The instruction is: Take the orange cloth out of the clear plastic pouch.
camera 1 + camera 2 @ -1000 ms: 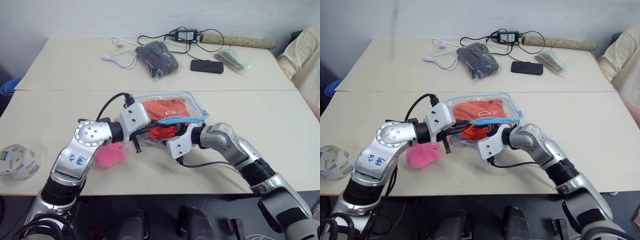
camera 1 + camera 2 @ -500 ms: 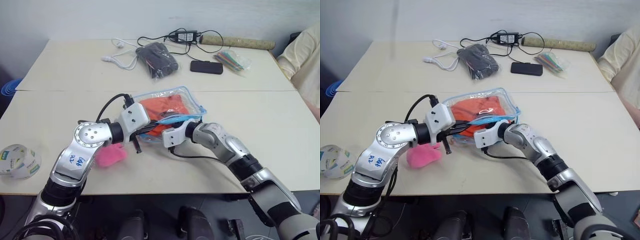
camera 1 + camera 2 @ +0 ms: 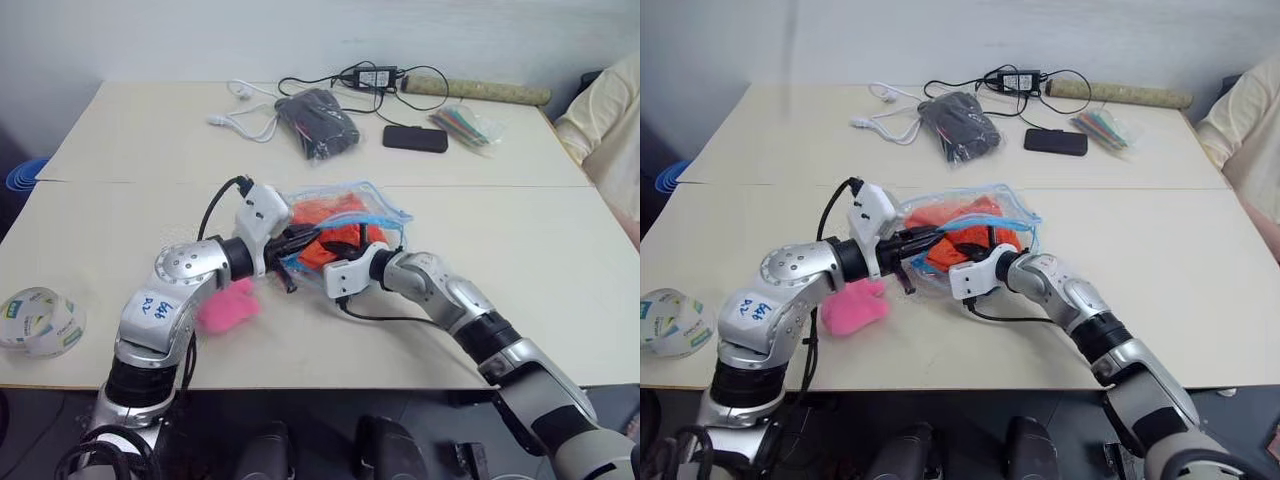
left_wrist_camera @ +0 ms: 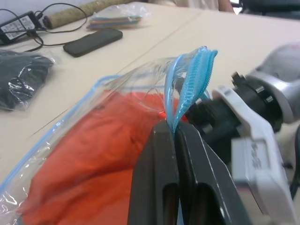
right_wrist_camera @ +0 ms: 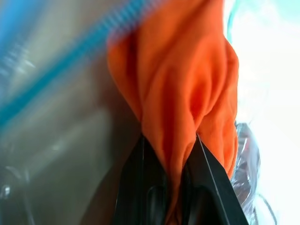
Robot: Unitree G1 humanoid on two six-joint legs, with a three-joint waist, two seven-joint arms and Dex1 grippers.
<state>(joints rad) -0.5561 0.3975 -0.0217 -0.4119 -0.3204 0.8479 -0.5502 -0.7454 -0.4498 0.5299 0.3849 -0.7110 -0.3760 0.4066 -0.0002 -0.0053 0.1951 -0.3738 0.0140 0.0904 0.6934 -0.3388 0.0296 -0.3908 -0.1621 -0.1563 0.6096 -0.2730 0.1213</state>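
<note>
- Pale tabletop (image 3: 120,210), two tables pushed together, plain wall behind.
- Left gripper (image 4: 174,133) pinched tight on the blue zipper edge of the pouch (image 3: 385,215), lifting that lip off the table; fingers (image 4: 154,154) pressed together with the trim squeezed between them.
- Right gripper (image 5: 169,143) reaching into the pouch mouth from the near side, clamped on a bunched fold of the cloth (image 5: 187,84).
- Cloth mostly inside the pouch, bright orange, just beyond both grippers and between them.
- Pouch mid-table, its far end resting flat, its near end raised and held open.
- Pink plush (image 3: 228,305) lying on the table just below the left forearm.
- Tape roll (image 3: 38,320) near the front left edge, well apart.
- Farther back: dark bagged bundle (image 3: 318,120), white cable (image 3: 240,120), phone (image 3: 414,138), charger (image 3: 368,74), bag of coloured sticks (image 3: 466,122), rolled mat (image 3: 476,90).
- Person's sleeve (image 3: 605,125) at the right edge.
</note>
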